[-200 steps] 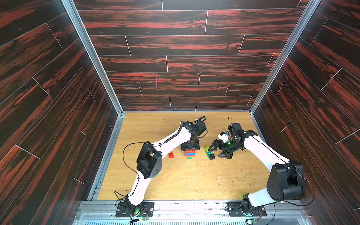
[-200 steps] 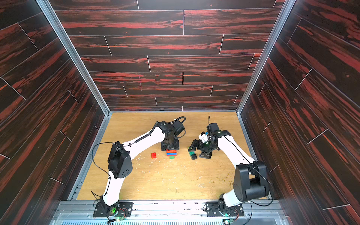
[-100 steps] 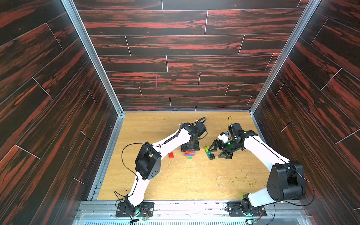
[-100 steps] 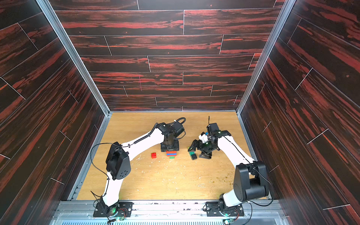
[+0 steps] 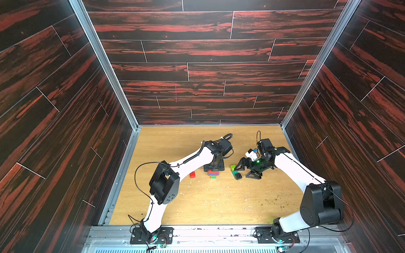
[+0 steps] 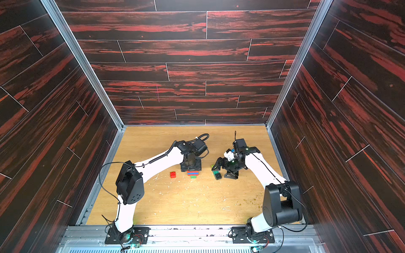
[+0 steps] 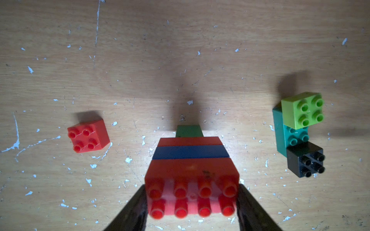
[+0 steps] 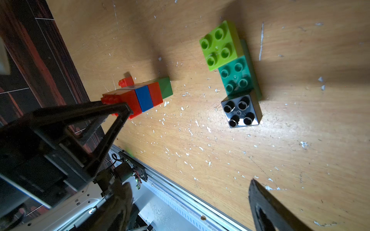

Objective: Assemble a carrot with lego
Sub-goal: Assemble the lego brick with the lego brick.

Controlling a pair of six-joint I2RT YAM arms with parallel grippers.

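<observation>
Nearest me, the rail point(image 5: 219, 229) carries both arm bases. Past it the table point(image 5: 210, 203) runs out, scuffed and flecked white.

Mid-table now, three things in a row. On the left is a loose red brick point(image 7: 88, 136), studs up, sitting alone. Both top views show it just beside the carrot body point(image 5: 213, 174) but apart from it.

The carrot body is in the centre: green tip toward me, then red, a blue band, and a long studded red brick at the far end. My left gripper point(image 7: 191, 198) is clamped on that studded brick, one finger on each short end, with the studs facing the wrist camera. The green tip is down at the table. Whether the whole stack lies flat or is tipped up at the held end, I cannot tell.

To the right, well apart from the carrot body, the teal bar point(image 7: 279, 132) lies flat. It has a lime brick point(image 7: 302, 109) on its far end and a black brick point(image 7: 305, 160) on its near end, with four teal studs showing between them.

My right gripper point(image 8: 189, 143) hangs just beside that bar on its right side, jaws spread wide, pinching nothing. In both top views it sits close to the lime end, and I cannot judge contact there.

Beyond the grippers the table runs on to the dark, red-streaked wall point(image 5: 197, 70).
</observation>
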